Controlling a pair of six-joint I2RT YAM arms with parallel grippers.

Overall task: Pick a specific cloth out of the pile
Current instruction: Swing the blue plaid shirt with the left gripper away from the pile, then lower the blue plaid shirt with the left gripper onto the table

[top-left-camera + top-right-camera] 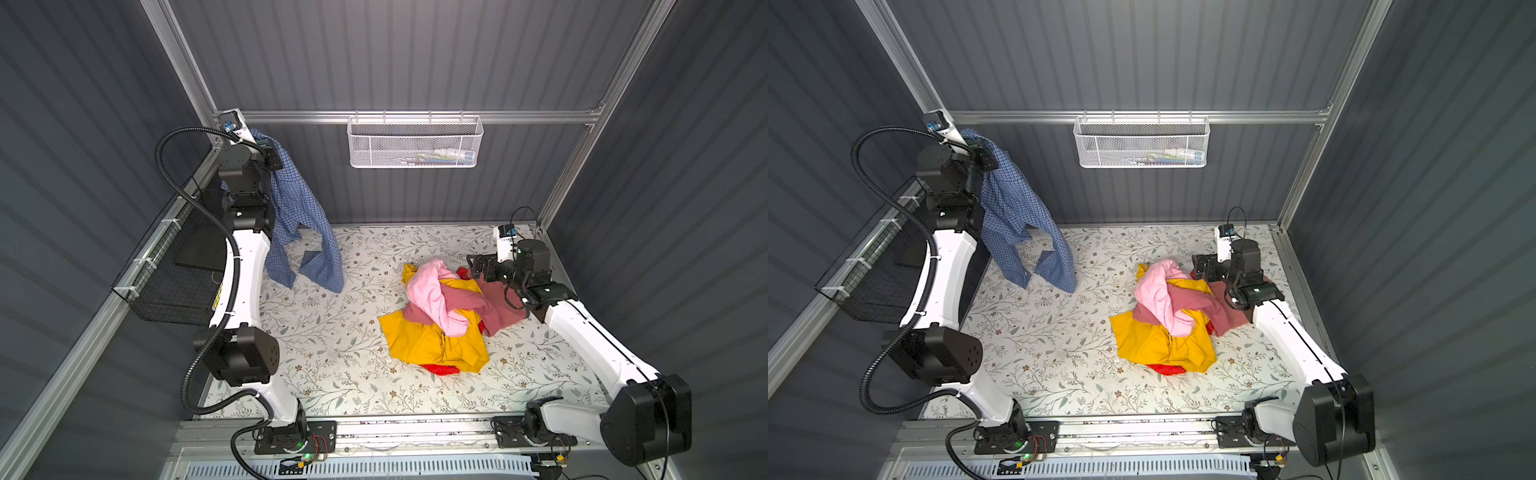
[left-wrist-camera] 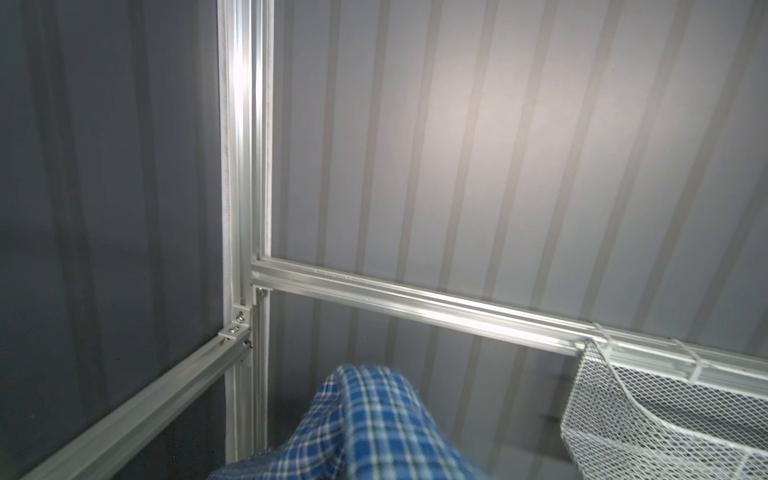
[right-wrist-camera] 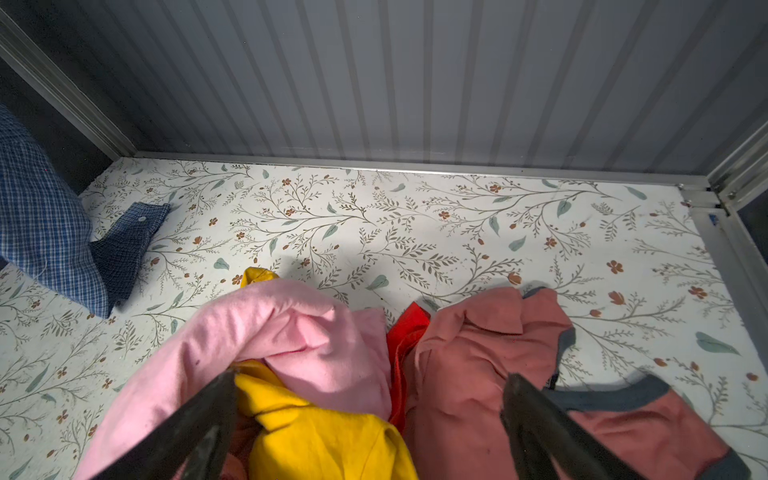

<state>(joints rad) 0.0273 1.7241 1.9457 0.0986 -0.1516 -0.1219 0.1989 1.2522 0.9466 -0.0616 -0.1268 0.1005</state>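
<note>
The cloth (image 1: 299,216), a blue-and-white checked shirt, hangs from my left gripper (image 1: 272,158), which is raised high at the back left corner and shut on it. In the left wrist view the checked cloth (image 2: 374,428) covers the jaws. Its lower ends reach the table (image 1: 332,340), and a cuff (image 3: 133,232) lies on the surface. The pile (image 1: 436,332) sits right of centre: mustard yellow, light pink (image 1: 428,291), dusty rose (image 1: 498,307) and red (image 1: 440,368). My right gripper (image 3: 372,376) hovers open well above the pile's back right part, holding nothing.
A white mesh basket (image 1: 415,141) hangs on the back rail, close to the raised left gripper in the left wrist view. A black wire basket (image 1: 174,274) is fixed along the left side. Aluminium frame posts and ribbed walls enclose the floral table.
</note>
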